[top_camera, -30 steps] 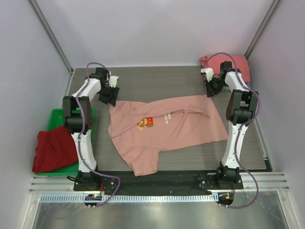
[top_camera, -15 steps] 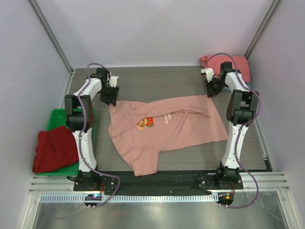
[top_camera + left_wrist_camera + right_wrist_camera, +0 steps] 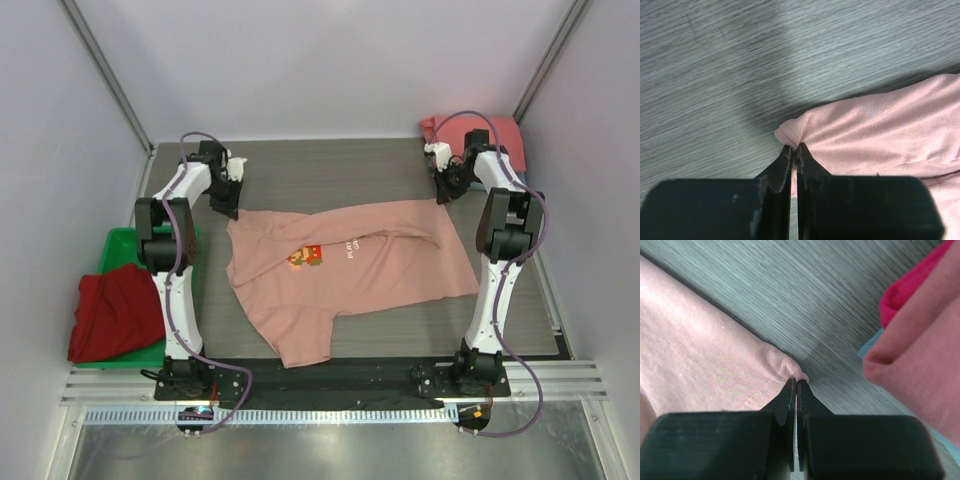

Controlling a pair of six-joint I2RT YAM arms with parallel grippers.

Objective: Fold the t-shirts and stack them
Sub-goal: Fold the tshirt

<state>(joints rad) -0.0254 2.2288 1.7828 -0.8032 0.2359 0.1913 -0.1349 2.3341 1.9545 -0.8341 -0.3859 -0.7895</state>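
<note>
**Top external view.** The dusty-pink t-shirt (image 3: 350, 265) lay spread print-up across the middle of the desk (image 3: 340, 170), between the two claws and mostly on their near side. The left claw (image 3: 230, 207) was set down at the garment's far-left corner and the right claw (image 3: 441, 196) at its far-right corner. This paired placement probably served to lift the far edge evenly for a first fold. Each arm rose from its base and reached forward, with the wrist angled down to the desk surface. Just behind the right claw sat the folded t-shirts (image 3: 490, 130), evidently a stack already begun. Well to the near-left of the left claw, a dark red t-shirt (image 3: 115, 310) lay crumpled over a green tray (image 3: 118, 240), presumably awaiting its turn. **Left wrist view.** The left claw (image 3: 794, 148) had its jaws drawn together to a hairline and pinched the rounded corner of pink cloth at its tips. Bare desk lay ahead and to the left of it, and the rest of the shirt ran off to the right. **Right wrist view.** The right claw (image 3: 796, 383) was likewise closed on a stitched corner of the shirt, with the cloth extending to its left. To its right, near but apart, bulged the rounded edge of the folded t-shirts (image 3: 920, 360), a coral-red layer behind and a blue-grey sliver beneath.
</note>
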